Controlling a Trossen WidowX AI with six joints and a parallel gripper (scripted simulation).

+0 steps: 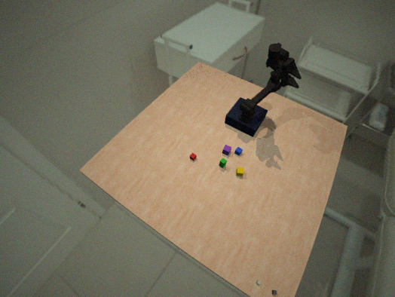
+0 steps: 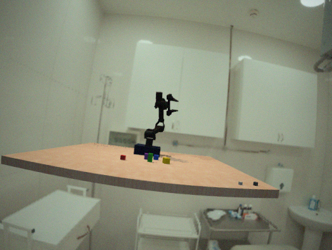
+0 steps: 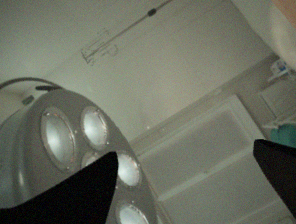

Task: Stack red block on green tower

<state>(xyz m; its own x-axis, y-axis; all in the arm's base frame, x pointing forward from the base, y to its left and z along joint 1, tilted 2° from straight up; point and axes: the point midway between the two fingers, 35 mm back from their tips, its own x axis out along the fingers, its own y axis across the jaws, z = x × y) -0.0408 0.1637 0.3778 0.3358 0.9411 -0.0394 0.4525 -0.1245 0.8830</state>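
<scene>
The arm is standing folded upright over its dark blue base [image 1: 246, 117], with the gripper [image 2: 173, 105] raised high and pointing sideways, its jaws spread wide and gripping nothing; the wrist view is showing only a surgical lamp [image 3: 85, 145] and wall between the fingertips, so the pose looks like a rest stance before any reach. The red block [image 1: 193, 156] is lying alone on the table [image 1: 196, 226], well apart from the green tower [image 1: 222, 163], which is standing among purple [image 1: 226, 149], blue [image 1: 238, 151] and yellow [image 1: 240, 171] cubes, probably as distractors crowding the target
</scene>
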